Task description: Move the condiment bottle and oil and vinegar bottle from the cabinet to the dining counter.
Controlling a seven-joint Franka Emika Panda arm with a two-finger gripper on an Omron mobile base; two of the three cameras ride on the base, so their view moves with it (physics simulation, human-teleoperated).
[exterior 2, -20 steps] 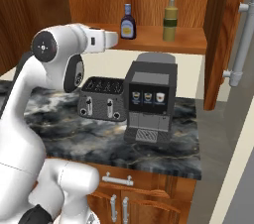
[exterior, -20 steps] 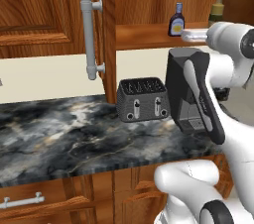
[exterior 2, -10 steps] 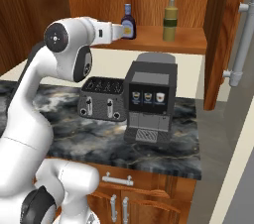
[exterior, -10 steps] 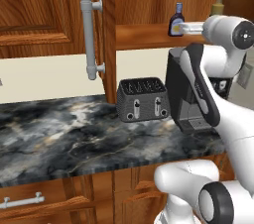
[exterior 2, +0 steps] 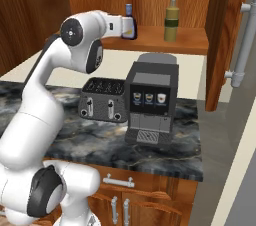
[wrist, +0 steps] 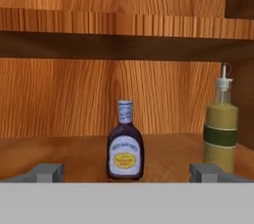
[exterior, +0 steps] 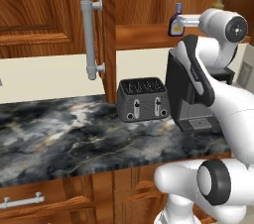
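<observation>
Gripper (wrist: pixel 126 172) jaws stand wide, nothing between them, levelled at the cabinet (wrist: pixel 124 25) shelf; the condiment bottle (wrist: pixel 125 142) stands upright just ahead, centred in the gap between the fingertips (wrist: pixel 47 172). From the right base camera the white hand hides most of that bottle, leaving its blue cap and a sliver of label. One oil and vinegar bottle (wrist: pixel 221 125) stands upright to its right, apart from it, on the same shelf. Below, on the marble table (exterior 2: pixel 150 145), sit one toaster (exterior 2: pixel 104 100) and one coffee machine (exterior 2: pixel 150 101).
</observation>
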